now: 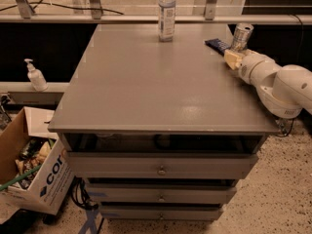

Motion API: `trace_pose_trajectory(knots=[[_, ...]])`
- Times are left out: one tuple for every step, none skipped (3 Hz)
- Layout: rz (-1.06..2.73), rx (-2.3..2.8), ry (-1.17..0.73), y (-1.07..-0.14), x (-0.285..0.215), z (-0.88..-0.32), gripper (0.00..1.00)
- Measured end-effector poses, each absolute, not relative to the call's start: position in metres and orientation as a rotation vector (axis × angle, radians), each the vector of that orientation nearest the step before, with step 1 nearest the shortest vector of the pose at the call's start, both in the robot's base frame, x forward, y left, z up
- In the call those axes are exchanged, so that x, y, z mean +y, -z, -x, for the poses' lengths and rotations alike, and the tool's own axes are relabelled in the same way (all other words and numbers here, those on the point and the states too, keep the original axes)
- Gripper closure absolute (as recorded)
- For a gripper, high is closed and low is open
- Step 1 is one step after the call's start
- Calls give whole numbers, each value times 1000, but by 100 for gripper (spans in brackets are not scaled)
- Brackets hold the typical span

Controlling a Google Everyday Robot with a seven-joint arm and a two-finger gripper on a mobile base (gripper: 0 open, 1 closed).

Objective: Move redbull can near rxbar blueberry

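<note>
Redbull can (242, 35) is tilted, its top leaning to the right, at the far right back corner of the table (146, 91), silver, pull-tab top visible, its base hidden behind the gripper tip. Rxbar blueberry (217, 45) lies flat just left of the can, dark blue, angled with one end toward the back edge and the other toward the gripper; can and bar are just beside each other, and contact between them can't be confirmed. Gripper (233, 58) sits low over the tabletop directly in front of the can's base and at the near end of the bar, its yellowish tip pointing toward the back left. Whether the gripper is apart, together or clamped on the can cannot be told from this view. The white arm (285, 84) comes in from the right edge, its rounded joint overhanging the table's right side. A clear plastic bottle (166, 13) with a white cap and label stands upright at the back center of the table, well apart from the can and bar. The table is grey with a flat top, and the drawers (161, 167) are stacked under it, each with a small knob. At left, a white pump bottle (34, 76) stands on a low ledge beside the table. A cardboard box (41, 184) with dark lettering sits on the speckled floor at lower left, with mixed items inside.
</note>
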State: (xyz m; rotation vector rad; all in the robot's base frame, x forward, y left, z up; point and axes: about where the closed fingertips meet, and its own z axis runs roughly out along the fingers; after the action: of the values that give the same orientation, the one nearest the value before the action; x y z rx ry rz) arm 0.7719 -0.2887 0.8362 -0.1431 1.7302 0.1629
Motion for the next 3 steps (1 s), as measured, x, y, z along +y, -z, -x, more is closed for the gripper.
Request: trace_pose_trajectory(knots=[[143,1730,-163,-838,-289,-772,80],[143,1730,-163,-839,-289,-772,57],[143,1730,-163,-839,-289,-772,32]])
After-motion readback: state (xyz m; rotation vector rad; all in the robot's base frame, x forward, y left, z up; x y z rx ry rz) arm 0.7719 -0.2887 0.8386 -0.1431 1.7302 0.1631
